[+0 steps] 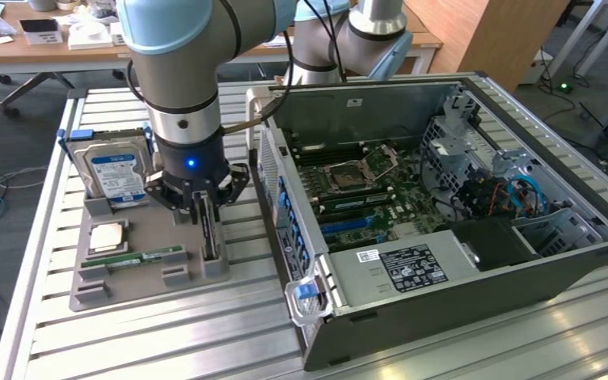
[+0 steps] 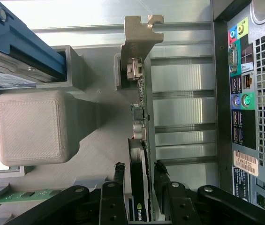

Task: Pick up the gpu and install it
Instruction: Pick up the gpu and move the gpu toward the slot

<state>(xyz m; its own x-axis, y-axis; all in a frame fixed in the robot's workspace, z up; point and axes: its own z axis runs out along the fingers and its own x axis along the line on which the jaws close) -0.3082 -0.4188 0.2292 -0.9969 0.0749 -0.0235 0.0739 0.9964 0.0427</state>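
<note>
The gpu (image 1: pixel 211 237) stands on edge in a slot of the grey holder tray (image 1: pixel 140 289), to the exterior view's left of the open computer case (image 1: pixel 557 261). My gripper (image 1: pixel 205 207) comes straight down over its top edge. In the wrist view the dark card (image 2: pixel 140 117) runs away from me to its pale metal bracket (image 2: pixel 139 33). The gripper (image 2: pixel 139 169) has one black finger (image 2: pixel 119 176) on each face of the card, with a small gap on each side. The card still sits in its slot.
On the tray are a silver hard drive with a blue label (image 1: pixel 114 170), a CPU (image 1: pixel 107 236) and a green RAM stick (image 1: pixel 148 257). The case's rear panel (image 2: pixel 245 93) lies close beside the card. The motherboard (image 1: pixel 362 186) is exposed inside the case.
</note>
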